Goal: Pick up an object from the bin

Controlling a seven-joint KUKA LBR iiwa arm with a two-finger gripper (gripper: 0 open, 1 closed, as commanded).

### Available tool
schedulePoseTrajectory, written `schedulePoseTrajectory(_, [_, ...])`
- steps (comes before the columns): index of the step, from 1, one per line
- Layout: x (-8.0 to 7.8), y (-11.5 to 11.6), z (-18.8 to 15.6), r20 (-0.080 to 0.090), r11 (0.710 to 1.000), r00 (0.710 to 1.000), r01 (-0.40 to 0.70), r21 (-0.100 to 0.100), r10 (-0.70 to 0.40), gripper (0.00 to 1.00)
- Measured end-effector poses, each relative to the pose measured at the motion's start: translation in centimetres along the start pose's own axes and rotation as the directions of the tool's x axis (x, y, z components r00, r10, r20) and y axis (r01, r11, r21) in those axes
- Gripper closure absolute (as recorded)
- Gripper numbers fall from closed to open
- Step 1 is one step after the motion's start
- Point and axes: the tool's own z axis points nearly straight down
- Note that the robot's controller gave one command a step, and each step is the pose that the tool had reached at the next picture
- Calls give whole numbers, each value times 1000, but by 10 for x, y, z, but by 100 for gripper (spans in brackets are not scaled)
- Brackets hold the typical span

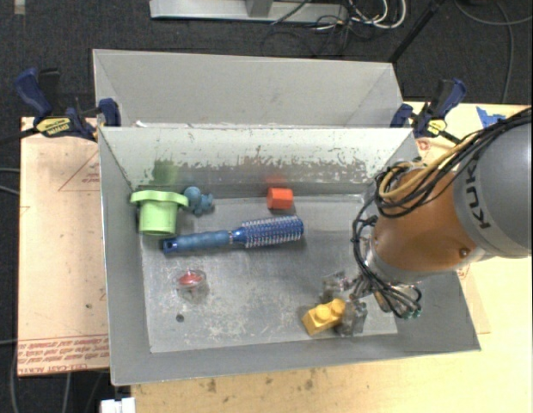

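**Bin-picking trial: gripper low beside a yellow object, lift not yet made**

Left to right across the grey metal bin [249, 304]. At the far left, near the back wall, a light green flanged cup [156, 211] lies on its side. A small blue knobbed piece [198, 200] lies just beside it. In front of these, on open floor, sits a small red and clear disc [191, 280], well apart from everything else. A blue hairbrush [236, 235] lies across the middle, handle to the left and bristled head to the right. An orange block [281, 198] rests against the back wall above the brush head.

At front right a small yellow object [321, 318] lies on the floor close to the front wall. The gripper [352, 311] is low in the bin, touching or just beside this object's right end. The orange-covered wrist [417, 235] and its cables hang over it. Whether the gripper is released, clenched or grasping cannot be told from this view.

Progress, as judged: the approach appears complete, with the yellow object the likely target. The object rests on the bin floor, so the grasp is unconfirmed. The lift clear of the bin remains to be done.
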Motion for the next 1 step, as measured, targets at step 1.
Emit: schedulePoseTrajectory(1, [-2,-60,-226,9,1000,999,-31,6,31,100])
